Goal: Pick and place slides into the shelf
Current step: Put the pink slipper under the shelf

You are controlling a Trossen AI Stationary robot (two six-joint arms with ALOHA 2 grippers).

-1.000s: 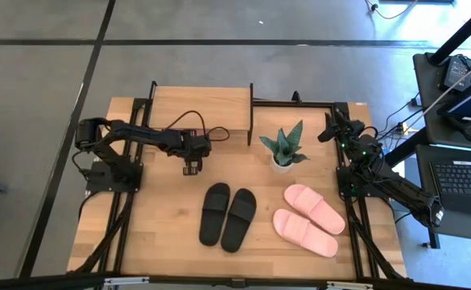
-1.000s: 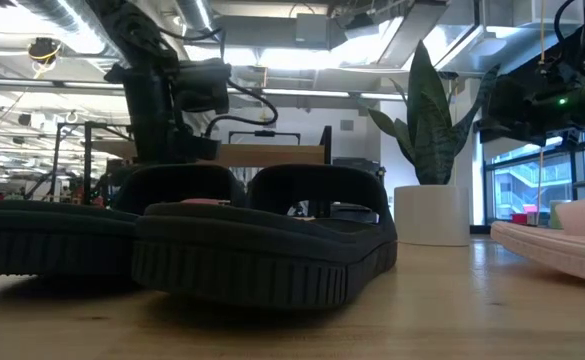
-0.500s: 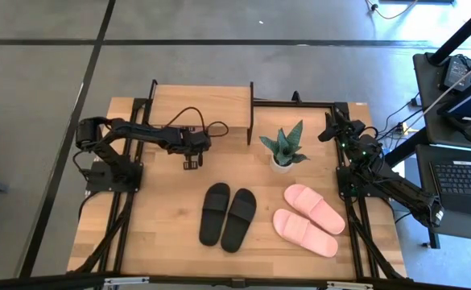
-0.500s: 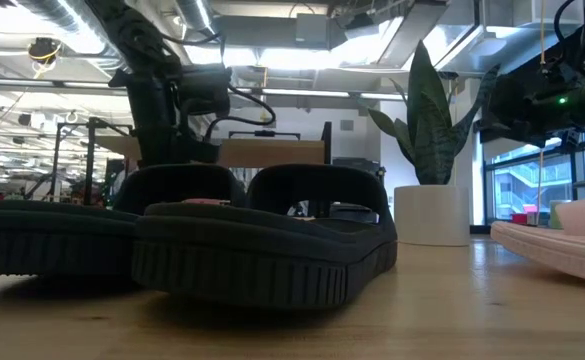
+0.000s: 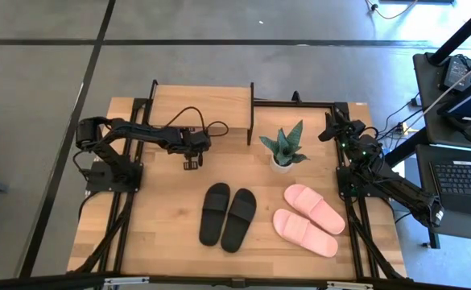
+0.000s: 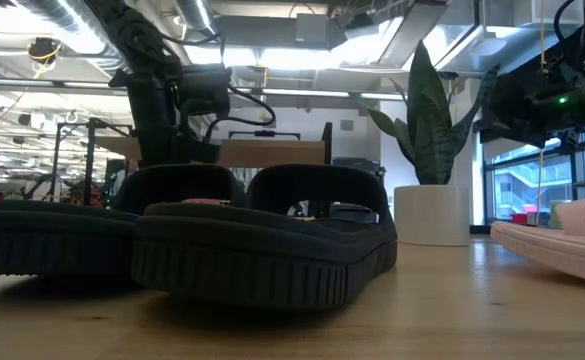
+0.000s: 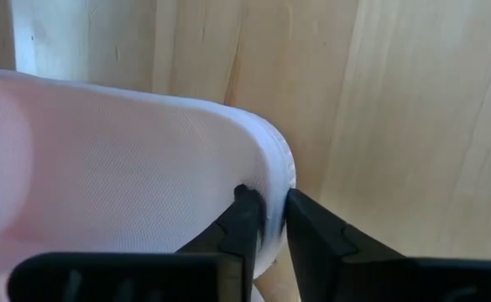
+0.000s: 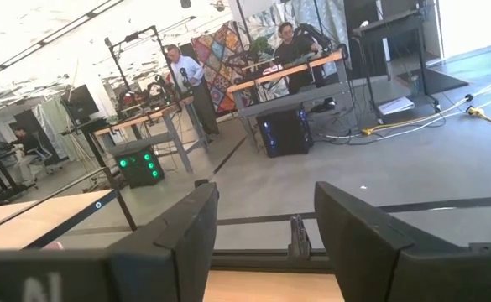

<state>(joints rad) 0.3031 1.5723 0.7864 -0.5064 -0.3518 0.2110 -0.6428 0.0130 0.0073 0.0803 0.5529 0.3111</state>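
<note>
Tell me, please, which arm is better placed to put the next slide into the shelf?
Left. The left gripper is shut on a pink slide beside the shelf. The right gripper waits open at the table's far right edge.

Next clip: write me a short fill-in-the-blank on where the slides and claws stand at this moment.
1. The left claw is shut on the edge of a light ____ slide.
2. On the table, the black pair lies to the ____ of the pink pair in the high view.
3. The potted plant stands beside the shelf, whose wood top carries ____ slides.
4. The right claw is ____ and holds nothing.

Missing words: pink; left; no; open
</note>
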